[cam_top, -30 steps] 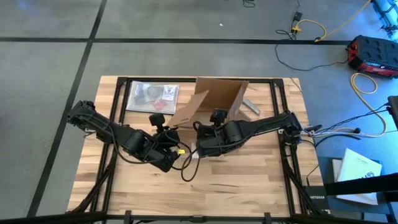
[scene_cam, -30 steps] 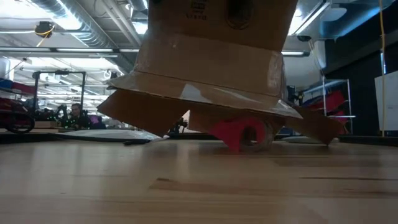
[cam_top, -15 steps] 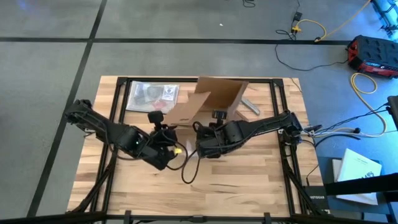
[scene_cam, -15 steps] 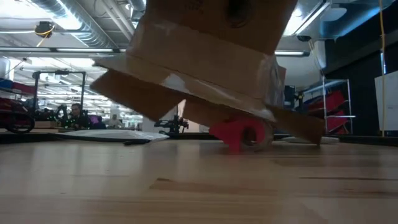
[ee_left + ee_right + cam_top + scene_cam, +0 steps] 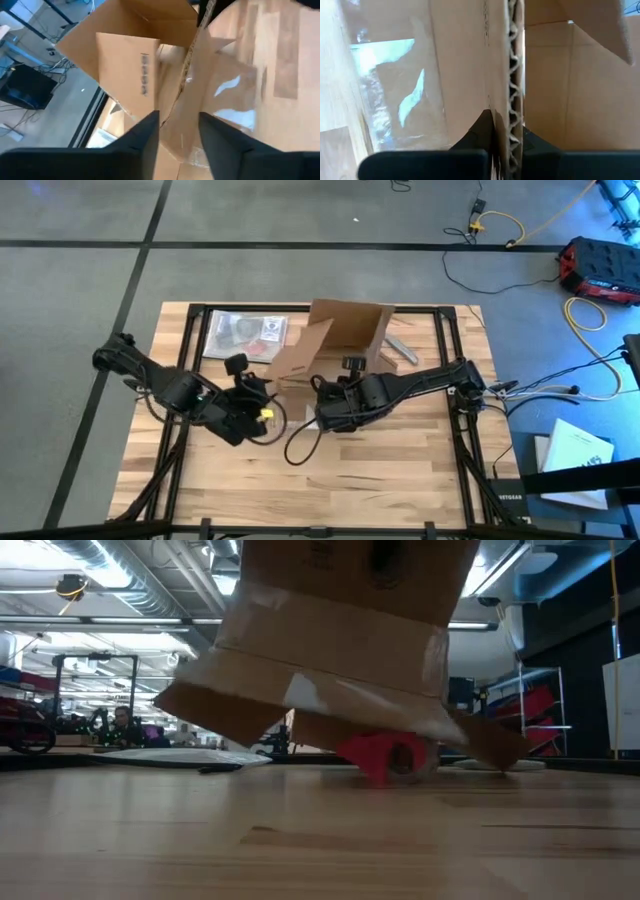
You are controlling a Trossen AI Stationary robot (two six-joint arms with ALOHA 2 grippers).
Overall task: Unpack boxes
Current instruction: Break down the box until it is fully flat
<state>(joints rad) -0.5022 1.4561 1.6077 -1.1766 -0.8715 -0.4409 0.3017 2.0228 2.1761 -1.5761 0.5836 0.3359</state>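
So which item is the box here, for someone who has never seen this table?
Look to the far middle of the wooden table, just beyond where the two arms meet. The box is brown cardboard, flaps open, with shiny tape; unlike the flat clear bag beside it, it stands tilted.

The brown cardboard box [image 5: 340,340] sits tilted at the table's far middle, flaps open, clear tape shining.
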